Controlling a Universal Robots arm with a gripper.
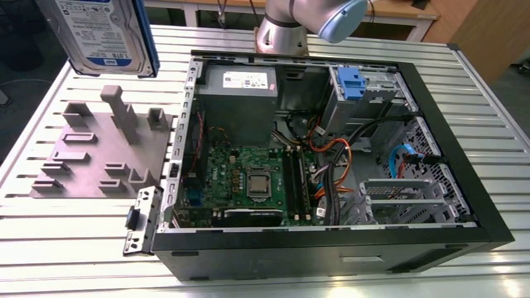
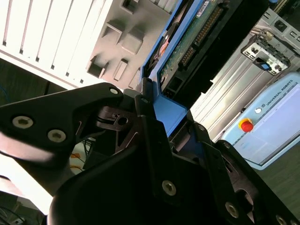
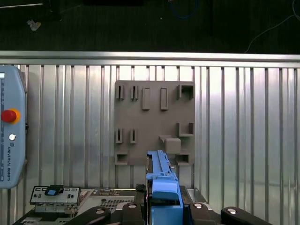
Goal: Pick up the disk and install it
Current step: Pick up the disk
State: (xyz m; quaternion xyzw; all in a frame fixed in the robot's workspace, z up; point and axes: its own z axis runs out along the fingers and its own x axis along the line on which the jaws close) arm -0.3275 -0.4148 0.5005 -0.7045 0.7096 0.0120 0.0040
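Observation:
The disk (image 1: 108, 34), silver with a white-and-blue label and a blue frame, hangs upright in the air at the exterior view's upper left, above the grey slotted tray (image 1: 99, 149). In the second wrist view my gripper (image 2: 159, 117) is shut on the disk (image 2: 187, 42), its black fingers (image 2: 140, 122) clamping the blue frame, with the green circuit side showing. In the first wrist view the disk's blue edge (image 3: 161, 180) stands between the gripper (image 3: 164, 206) jaws, over the tray (image 3: 154, 122).
An open black computer case (image 1: 463, 186) lies on the slatted metal table (image 1: 83, 248), at the exterior view's right of the tray. Inside are a motherboard (image 1: 248, 180), a grey power supply (image 1: 240, 84) and a drive bay with a blue bracket (image 1: 352, 84). A teach pendant (image 3: 9, 136) lies nearby.

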